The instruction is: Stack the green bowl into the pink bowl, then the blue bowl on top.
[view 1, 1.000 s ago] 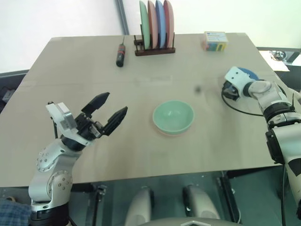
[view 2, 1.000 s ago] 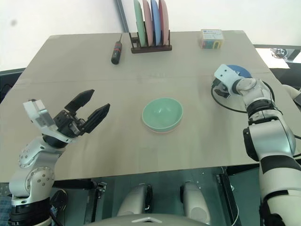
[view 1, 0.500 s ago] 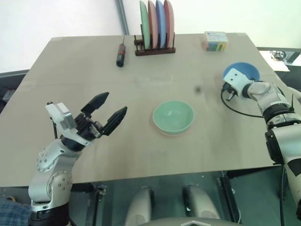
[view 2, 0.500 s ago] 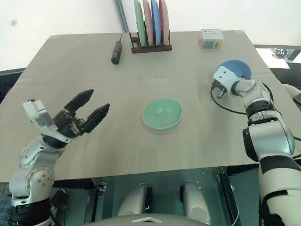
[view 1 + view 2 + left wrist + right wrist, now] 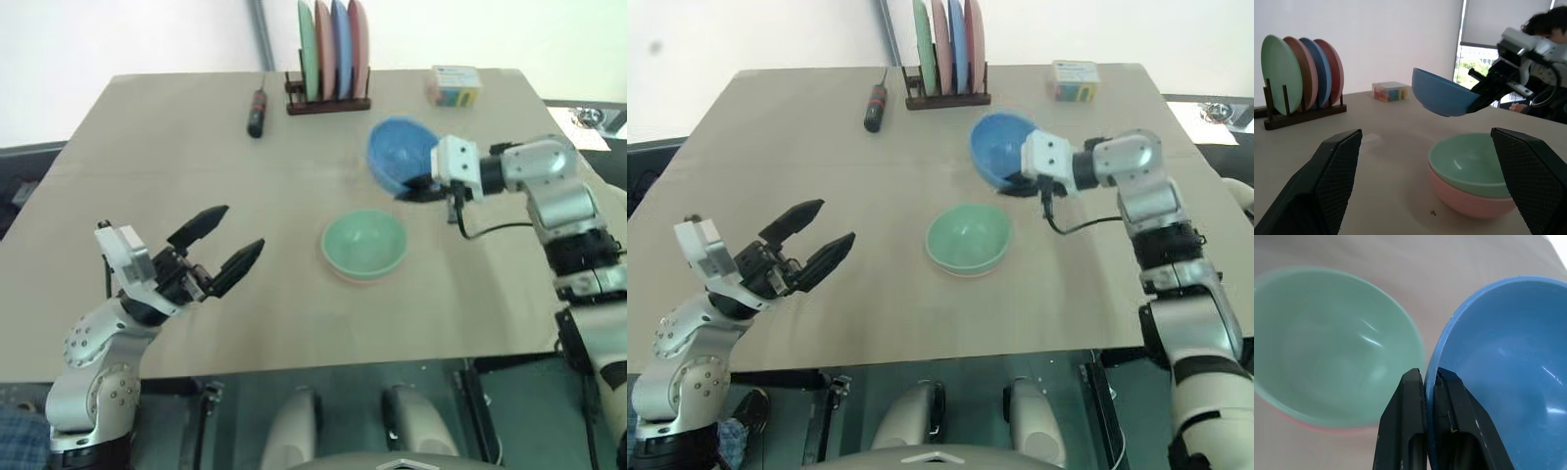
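Blue bowl (image 5: 402,155) rim pinched, right hand (image 5: 416,188)

Bright, even daylight enters from a window (image 5: 1508,58) at two o'clock in the left wrist view, and the right wrist view shows soft glints inside the green bowl (image 5: 1337,347) and blue bowl (image 5: 1508,362), with the green one slightly blurred.

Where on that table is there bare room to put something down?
Bare: the near strip between the left gripper and green bowl, and below the screwdriver. Crowded: around the plate rack and held blue bowl.
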### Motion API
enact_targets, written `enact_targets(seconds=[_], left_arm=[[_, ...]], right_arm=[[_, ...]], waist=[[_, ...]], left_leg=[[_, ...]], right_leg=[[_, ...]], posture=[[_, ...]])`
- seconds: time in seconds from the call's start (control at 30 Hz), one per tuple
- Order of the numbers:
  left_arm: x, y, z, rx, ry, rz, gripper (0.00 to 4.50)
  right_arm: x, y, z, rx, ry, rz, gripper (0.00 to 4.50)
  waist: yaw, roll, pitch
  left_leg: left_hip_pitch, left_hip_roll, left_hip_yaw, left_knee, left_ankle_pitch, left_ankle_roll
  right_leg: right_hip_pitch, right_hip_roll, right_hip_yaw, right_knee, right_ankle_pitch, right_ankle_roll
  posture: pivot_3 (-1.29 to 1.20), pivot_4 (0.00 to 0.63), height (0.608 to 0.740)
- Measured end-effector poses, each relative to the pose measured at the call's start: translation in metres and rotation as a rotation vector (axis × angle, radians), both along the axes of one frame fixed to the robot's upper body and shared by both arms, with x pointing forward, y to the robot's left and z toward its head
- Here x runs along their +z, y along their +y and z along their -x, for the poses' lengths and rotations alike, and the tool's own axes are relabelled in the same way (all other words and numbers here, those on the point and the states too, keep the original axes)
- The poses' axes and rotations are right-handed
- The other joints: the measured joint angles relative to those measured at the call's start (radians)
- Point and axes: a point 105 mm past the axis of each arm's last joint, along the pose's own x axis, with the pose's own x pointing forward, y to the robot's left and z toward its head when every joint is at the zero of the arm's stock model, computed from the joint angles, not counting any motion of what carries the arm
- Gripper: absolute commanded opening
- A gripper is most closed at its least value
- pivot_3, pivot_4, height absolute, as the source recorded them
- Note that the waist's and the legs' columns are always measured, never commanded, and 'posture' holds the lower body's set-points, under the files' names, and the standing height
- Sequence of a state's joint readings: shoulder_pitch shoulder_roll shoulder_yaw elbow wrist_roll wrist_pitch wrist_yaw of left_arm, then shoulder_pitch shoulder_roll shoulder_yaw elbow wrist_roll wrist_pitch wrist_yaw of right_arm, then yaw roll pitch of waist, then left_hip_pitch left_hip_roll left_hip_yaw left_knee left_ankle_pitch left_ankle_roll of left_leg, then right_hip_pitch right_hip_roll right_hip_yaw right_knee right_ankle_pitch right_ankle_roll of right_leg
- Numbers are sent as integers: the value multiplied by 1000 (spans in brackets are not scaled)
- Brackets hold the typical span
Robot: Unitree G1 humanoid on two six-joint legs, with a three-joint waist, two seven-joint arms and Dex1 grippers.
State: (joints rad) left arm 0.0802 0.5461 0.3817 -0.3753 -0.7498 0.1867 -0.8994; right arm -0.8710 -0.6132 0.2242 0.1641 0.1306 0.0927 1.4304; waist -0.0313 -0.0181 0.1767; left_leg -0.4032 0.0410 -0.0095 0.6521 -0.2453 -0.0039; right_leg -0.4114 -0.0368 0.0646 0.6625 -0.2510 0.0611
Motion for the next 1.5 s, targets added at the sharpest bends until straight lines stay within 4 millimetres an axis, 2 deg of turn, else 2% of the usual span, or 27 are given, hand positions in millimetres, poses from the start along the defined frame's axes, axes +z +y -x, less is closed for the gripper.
enact_targets(seconds=[0.03, 0.07, 0.17, 0.37, 0.4, 0.47, 0.67, 0.8, 0.87, 1.0, 1.07, 1.2, 1.33, 1.5], left_arm=[[0, 0, 0, -8, 3, -7, 4500], [-1, 1, 0, -22, 13, -25, 4500], [-6, 2, 1, -59, 41, -52, 4500], [-11, 1, 4, -120, 74, -78, 4500], [-14, 0, 3, -131, 83, -76, 4500], [-16, -1, 3, -145, 93, -74, 4500], [-14, -2, 2, -156, 82, -82, 4500], [-18, -2, -1, -128, 92, -101, 4500], [-23, 0, -1, -90, 113, -102, 4500], [-38, 2, 7, -23, 168, -94, 4500], [-45, 4, 11, 10, 195, -97, 4500], [-61, 20, 30, 159, 238, -131, 4500], [-78, 25, 49, 232, 296, -177, 4500], [-89, 27, 64, 297, 313, -157, 4500]], right_arm=[[2, 3, 8, 23, 6, 1, 61], [6, 9, 24, 76, 12, 6, 61], [13, 15, 49, 136, 15, 17, 61], [3, 10, 61, 127, 82, 55, 61], [3, 12, 63, 128, 83, 53, 590], [4, 15, 65, 129, 73, 48, 1013], [8, 23, 60, 100, 54, 7, 3230], [9, 20, 55, 48, 52, -20, 3230], [4, 11, 48, -16, 81, -75, 3230], [-17, -23, 26, -241, 164, -217, 3230], [-27, -40, 23, -317, 185, -254, 3230], [-49, -81, 34, -427, 217, -363, 3230], [-76, -114, 45, -522, 276, -345, 3230], [-94, -135, 47, -579, 283, -435, 3230]], waist=[[0, 0, 0], [-1, 0, 0], [-5, -1, 0], [-6, -1, 0], [-7, -1, 0], [-7, -1, 0], [-7, -1, 0], [-6, -1, 0], [-4, -3, -1], [-4, -3, -1], [-4, -3, -1], [-4, -3, -1], [-7, -4, -1], [-10, -4, -1]], left_leg=[[0, 0, 0, 0, 0, 0], [0, 0, 0, 0, 0, 0], [3, 0, 0, 0, 0, 0], [3, 1, 1, 1, 0, 0], [3, 1, 1, 1, 0, 0], [3, 1, 1, 1, 0, 0], [2, 1, 1, 1, 0, 0], [2, 1, 0, 1, 0, 0], [2, 1, 0, 1, 0, 0], [1, 0, 2, 1, 0, 0], [2, 0, 1, 0, 0, 0], [2, 1, 2, 0, 0, 0], [4, 1, 4, 1, 0, 0], [7, 1, 5, 3, 0, 0]], right_leg=[[0, 0, 0, 0, 0, 0], [0, 0, 0, 0, 0, 0], [2, 1, 0, 0, 0, 0], [2, 1, 1, 0, 0, 0], [2, 1, 1, 0, 0, 0], [2, 2, 1, 0, 0, 0], [2, 2, 1, 0, 0, 0], [2, 1, 1, 0, 0, 0], [2, 1, 1, -1, 0, 0], [2, 1, 2, -2, 0, 0], [2, 1, 2, -1, 0, 0], [2, 1, 2, -1, -1, 0], [3, 1, 4, -1, -3, -4], [4, 2, 6, 0, -5, 0]], posture=[[0, 150, 740], [0, 150, 740], [0, 150, 740], [0, 150, 740], [0, 150, 740], [0, 150, 740], [0, 150, 740], [0, 150, 740], [0, 150, 740], [0, 150, 740], [0, 150, 740], [0, 150, 740], [0, 150, 740], [0, 150, 740]])
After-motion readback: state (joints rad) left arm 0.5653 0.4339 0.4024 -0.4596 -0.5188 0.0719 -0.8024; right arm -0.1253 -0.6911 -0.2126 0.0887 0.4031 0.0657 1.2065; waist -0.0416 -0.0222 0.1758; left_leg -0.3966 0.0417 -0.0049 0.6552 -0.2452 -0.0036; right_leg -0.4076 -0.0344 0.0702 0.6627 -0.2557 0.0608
